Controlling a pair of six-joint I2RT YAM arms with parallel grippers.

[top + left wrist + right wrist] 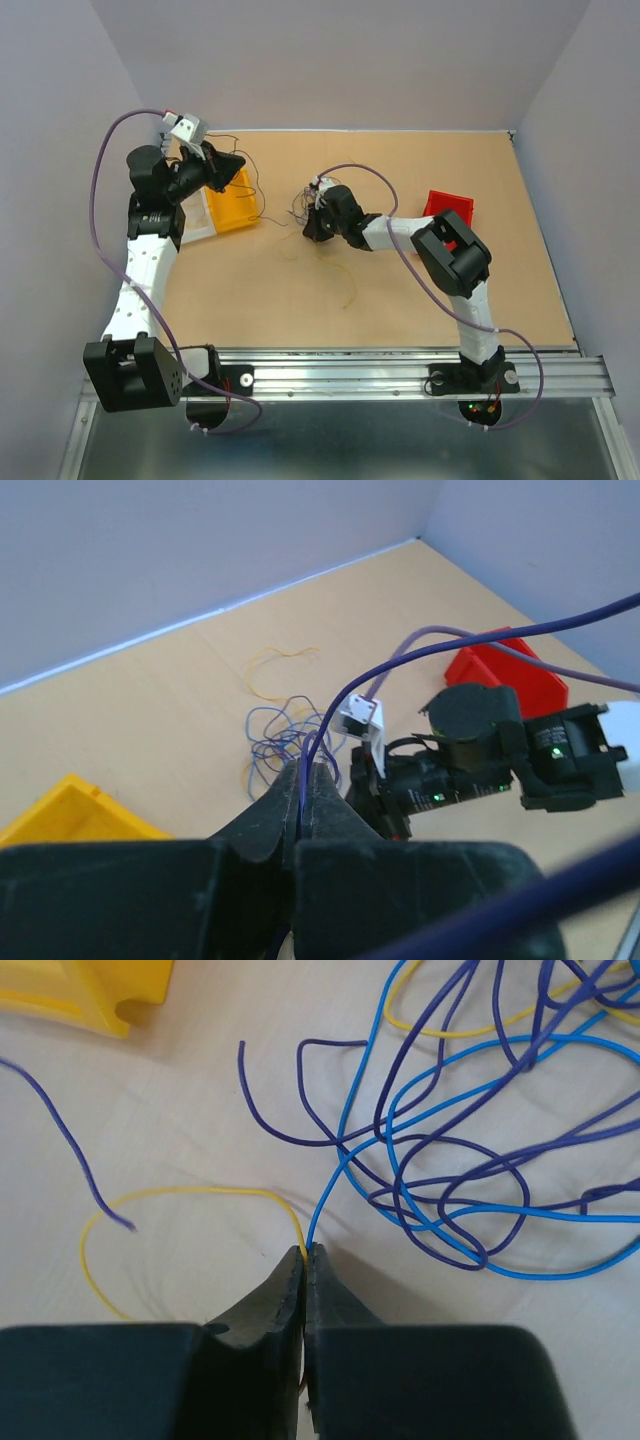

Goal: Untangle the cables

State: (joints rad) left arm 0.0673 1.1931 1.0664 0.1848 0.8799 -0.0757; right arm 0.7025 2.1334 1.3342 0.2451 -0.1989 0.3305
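Note:
The cables (298,207) are a loose tangle of thin dark blue, light blue and yellow wires on the tan table, just left of my right gripper (314,226). In the right wrist view, my right gripper (305,1252) is shut on a yellow wire (180,1192) and a light blue wire (345,1150), with the tangle (470,1160) ahead to the right. My left gripper (230,166) is raised over the yellow bin. In the left wrist view it (303,772) is shut on a dark blue wire (318,742) that hangs clear of the tangle (285,735).
A yellow bin (235,205) stands at the back left beside a white tray (195,225). A red bin (450,208) stands at the right, behind the right arm. Loose yellow strands (346,290) lie on the table in front of the tangle. Walls close the back and sides.

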